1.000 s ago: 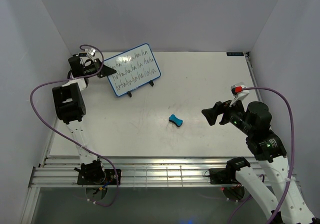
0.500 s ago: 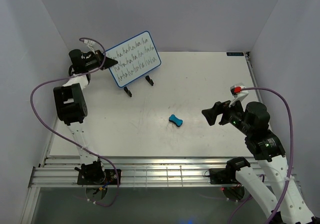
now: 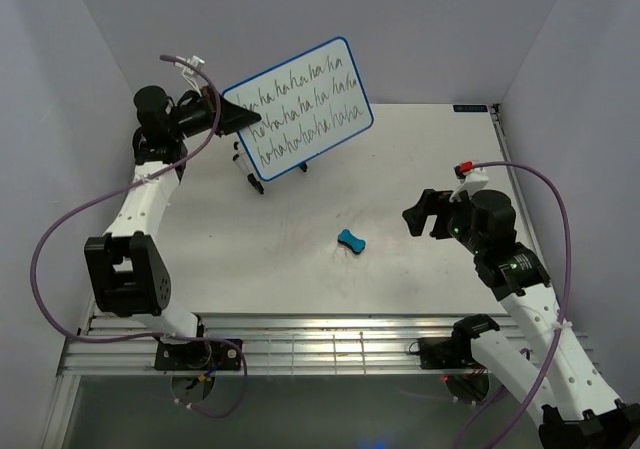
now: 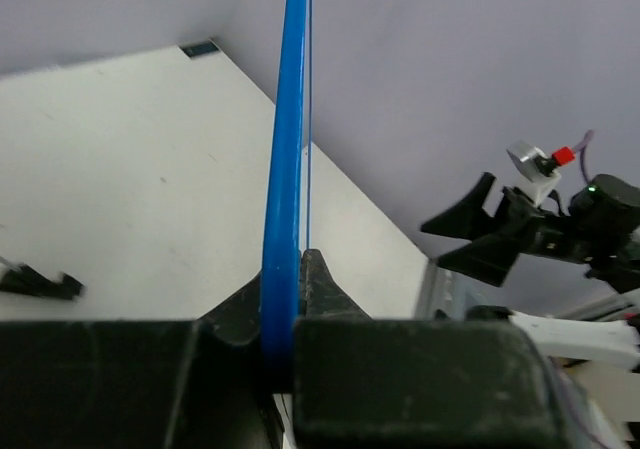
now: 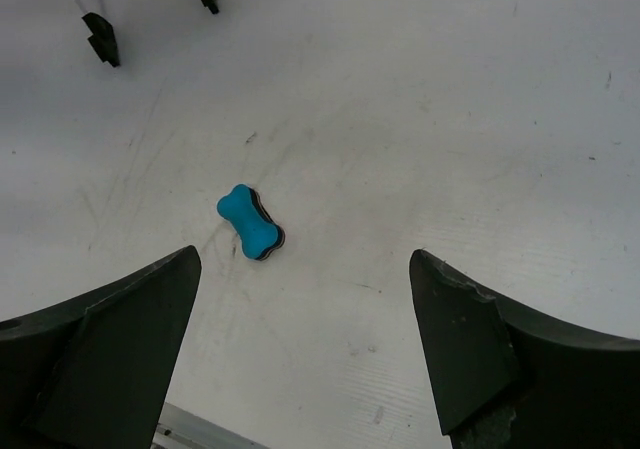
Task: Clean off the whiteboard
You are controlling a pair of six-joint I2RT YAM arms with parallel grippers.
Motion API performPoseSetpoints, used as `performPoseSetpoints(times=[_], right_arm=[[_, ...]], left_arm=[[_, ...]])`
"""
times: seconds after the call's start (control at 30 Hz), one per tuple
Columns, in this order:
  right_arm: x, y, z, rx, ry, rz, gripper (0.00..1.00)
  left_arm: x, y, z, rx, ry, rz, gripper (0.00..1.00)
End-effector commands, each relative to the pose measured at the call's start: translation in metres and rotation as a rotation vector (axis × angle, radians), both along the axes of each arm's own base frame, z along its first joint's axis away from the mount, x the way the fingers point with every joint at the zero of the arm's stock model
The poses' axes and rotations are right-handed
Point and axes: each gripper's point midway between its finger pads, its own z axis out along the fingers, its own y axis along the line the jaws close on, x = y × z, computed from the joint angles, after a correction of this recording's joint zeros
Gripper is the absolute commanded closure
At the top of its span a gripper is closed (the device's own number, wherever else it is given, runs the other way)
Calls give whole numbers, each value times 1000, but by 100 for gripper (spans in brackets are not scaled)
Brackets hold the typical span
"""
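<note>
While clamped on the whiteboard (image 3: 305, 104) at its left edge, left gripper (image 3: 230, 117) holds it aloft, far left.
Board: tilted, three rows of black scribble. Right gripper (image 5: 305, 269): fingers apart, above table (image 3: 400, 149), right side; blue eraser (image 5: 250, 223) lying to its left, mid-table.

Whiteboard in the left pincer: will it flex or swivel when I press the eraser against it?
Probably stiff: in the left wrist view the whiteboard runs straight, edge-on, out of the left pincer. It's clamped at one edge only, clear of the table, so pressing far from the grip may swivel it. It looks thin, likely light.
</note>
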Motion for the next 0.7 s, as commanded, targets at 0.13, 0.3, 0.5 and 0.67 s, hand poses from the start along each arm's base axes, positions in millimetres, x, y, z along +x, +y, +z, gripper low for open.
performPoseSetpoints(times=[0.13,0.3,0.5,0.67], right_arm=[[-5,25,7,-109,7,232,5],[-16,54,3,-81,25,420,0],[-12,89,-48,-158,198,563,11],[3,110,-73,-307,245,603,14]], left_arm=[[-84,6,-89,186,293,141,100],[-125,17,-104,252,307,241,100],[-182,-5,-112,311,287,121,100],[-188,16,-134,450,320,274,100]])
